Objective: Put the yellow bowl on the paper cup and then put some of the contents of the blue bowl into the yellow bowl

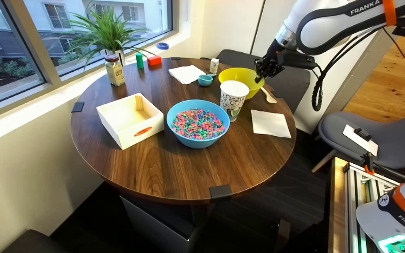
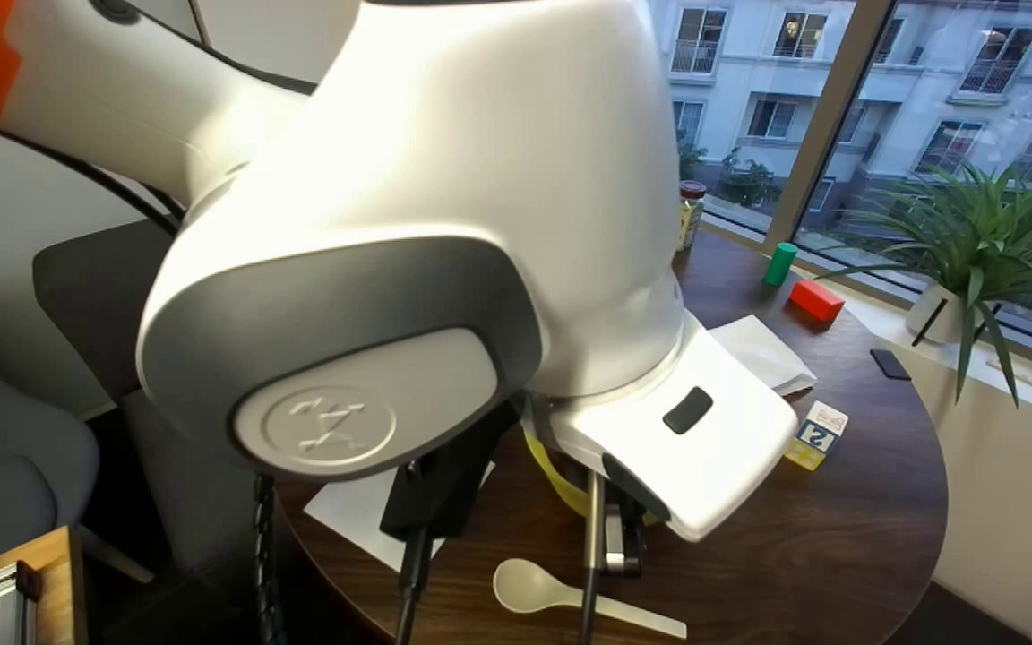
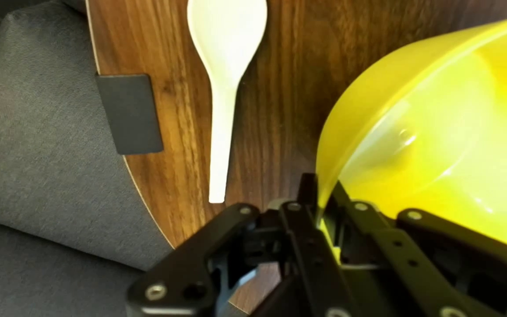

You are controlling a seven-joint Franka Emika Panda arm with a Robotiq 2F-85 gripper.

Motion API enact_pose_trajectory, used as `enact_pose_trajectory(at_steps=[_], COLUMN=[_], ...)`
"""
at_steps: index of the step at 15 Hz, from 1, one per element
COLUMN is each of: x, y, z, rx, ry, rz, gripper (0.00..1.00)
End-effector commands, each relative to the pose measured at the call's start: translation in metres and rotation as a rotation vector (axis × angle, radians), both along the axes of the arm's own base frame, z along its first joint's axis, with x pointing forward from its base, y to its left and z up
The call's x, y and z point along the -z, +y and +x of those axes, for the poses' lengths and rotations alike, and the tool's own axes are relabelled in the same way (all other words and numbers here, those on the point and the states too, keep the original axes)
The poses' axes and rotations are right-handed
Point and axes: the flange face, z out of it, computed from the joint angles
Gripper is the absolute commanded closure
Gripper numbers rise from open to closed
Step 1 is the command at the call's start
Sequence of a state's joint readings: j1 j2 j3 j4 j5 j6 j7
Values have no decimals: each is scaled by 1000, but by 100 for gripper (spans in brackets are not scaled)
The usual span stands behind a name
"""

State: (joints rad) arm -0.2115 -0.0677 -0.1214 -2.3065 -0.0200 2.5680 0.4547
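The yellow bowl (image 1: 236,74) stands upright on the round table behind the paper cup, and the arm covers most of it in an exterior view (image 2: 561,475). In the wrist view, my gripper (image 3: 321,189) is shut on the rim of the yellow bowl (image 3: 447,127), one finger outside the wall and one inside. The white patterned paper cup (image 1: 231,101) is upright between the two bowls, its mouth upward. Nearer the front sits the light blue bowl (image 1: 196,143), holding a heap of small multicoloured pieces (image 1: 198,123).
A pale spoon (image 3: 225,88) lies beside the yellow bowl. To the blue bowl's left is a wooden tray (image 1: 135,137). A napkin (image 1: 271,123), a teal measuring cup (image 1: 205,80), a letter block (image 1: 214,65) and a jar (image 1: 115,72) also stand or lie on the table.
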Motion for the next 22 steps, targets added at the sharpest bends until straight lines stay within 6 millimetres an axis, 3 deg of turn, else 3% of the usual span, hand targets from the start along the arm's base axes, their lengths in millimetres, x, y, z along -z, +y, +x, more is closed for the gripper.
enact_pose_trajectory(at_steps=[1,9,15,16,18,22], x=[-4,-35,-35,-33,-28,-11], y=[-4,-8,-11,-12,-17,-21], z=[-1,-16,-25,-26,-28,-29], rx=[14,-13,-28,-34,-54,-104], ry=[-41,-161,-168,-168,-160,-144], rz=[17,33,59,56,34,16], gripper=[98,98,98,66,59,28])
